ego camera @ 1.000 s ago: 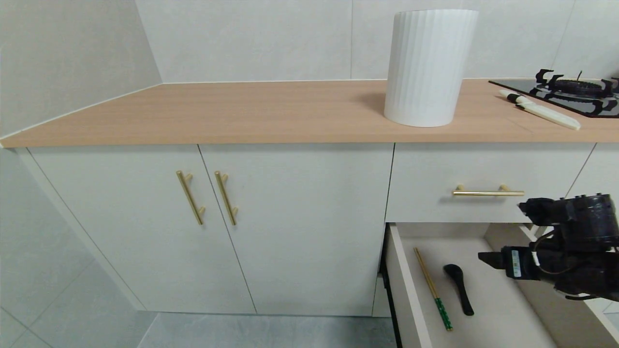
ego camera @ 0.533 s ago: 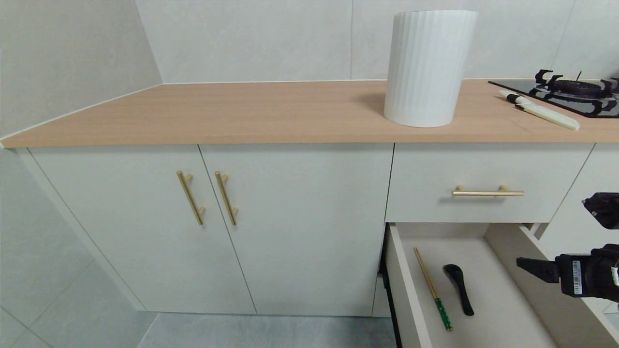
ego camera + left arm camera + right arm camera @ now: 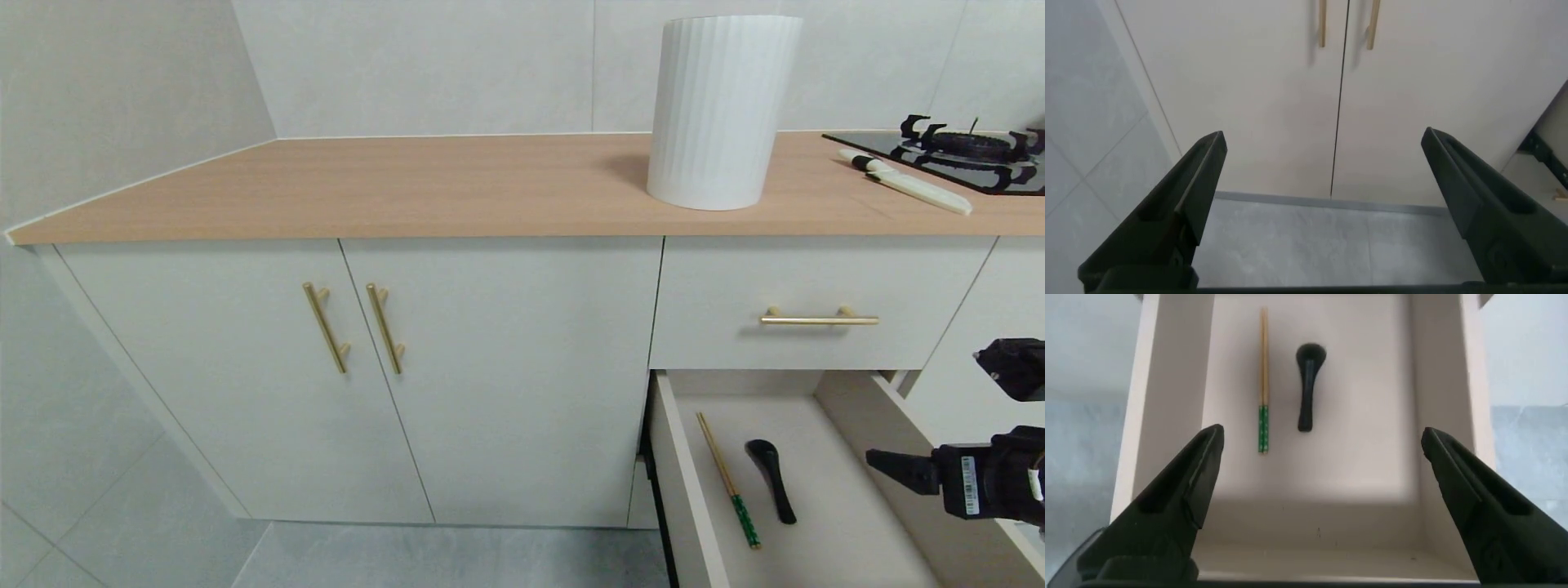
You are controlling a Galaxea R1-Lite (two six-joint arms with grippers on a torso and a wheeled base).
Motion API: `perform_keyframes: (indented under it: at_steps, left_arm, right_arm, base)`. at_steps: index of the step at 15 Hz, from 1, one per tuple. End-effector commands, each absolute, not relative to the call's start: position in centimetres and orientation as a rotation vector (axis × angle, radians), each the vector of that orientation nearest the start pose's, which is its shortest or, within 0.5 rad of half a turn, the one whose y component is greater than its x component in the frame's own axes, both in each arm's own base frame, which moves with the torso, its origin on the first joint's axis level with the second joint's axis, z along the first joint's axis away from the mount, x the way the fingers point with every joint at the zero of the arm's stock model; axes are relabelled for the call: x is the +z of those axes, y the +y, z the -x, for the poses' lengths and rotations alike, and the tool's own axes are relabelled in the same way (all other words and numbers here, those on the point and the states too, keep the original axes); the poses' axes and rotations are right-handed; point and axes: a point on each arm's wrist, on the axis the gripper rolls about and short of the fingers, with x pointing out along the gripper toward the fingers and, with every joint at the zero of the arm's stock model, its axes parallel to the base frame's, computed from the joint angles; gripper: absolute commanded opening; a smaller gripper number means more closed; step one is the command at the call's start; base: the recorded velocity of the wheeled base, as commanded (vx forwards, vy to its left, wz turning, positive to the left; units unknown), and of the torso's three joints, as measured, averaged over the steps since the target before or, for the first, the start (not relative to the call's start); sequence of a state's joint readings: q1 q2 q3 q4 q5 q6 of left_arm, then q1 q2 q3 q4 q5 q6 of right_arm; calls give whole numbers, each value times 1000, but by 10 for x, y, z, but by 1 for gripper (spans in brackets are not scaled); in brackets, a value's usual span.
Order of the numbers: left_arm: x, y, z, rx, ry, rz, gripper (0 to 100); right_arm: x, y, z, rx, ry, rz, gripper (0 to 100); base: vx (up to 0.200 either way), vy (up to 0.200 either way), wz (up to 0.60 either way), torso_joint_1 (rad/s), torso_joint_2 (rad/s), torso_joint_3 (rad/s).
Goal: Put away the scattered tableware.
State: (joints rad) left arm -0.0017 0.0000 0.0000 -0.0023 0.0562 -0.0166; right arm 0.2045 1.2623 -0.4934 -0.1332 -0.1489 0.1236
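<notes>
Observed right gripper (image 3: pixel 1320 437) empty, fingers spread wide, above open drawer (image 3: pixel 1439 392). Found chopsticks (image 3: pixel 1263 384) and black spoon (image 3: pixel 1306 385) side by side, not touching, on drawer floor below and ahead of it. Observed left gripper (image 3: pixel 1321 139) likewise spread, empty, facing cabinet doors (image 3: pixel 1249 98). Noted knife (image 3: pixel 910 184) on countertop (image 3: pixel 408 188), well above right gripper.

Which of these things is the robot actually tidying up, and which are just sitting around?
Part of the job:
- chopsticks and black spoon, side by side in the open drawer
- white knife on the counter, probably still to go

Just there:
- tall white ribbed container
- gas stove
- closed cupboard doors
- closed upper drawer
</notes>
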Motion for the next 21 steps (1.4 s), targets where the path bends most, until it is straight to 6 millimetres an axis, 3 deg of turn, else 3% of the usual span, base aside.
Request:
perform_keyframes:
  at_steps: [1,6,15,21]
  left_arm:
    - [76,1,23,55,-4,17,100]
    - [76,1,23,55,-4,17,100]
    - [76,1,23,55,-4,17,100]
    - [76,1,23,55,-3,15,100]
  right_arm:
    - [152,38,-165,50,654,11,100]
    - [144,39,-162,59,742,29,100]
    - [104,45,-183,89,986,48,100]
    - [89,48,-193,75,1050,56,100]
  base:
    - [-200,0,0,2,12,2]
    - [-200,0,0,0,3,3]
    - [0,0,0,0,0,0]
    - [0,0,0,0,0,0]
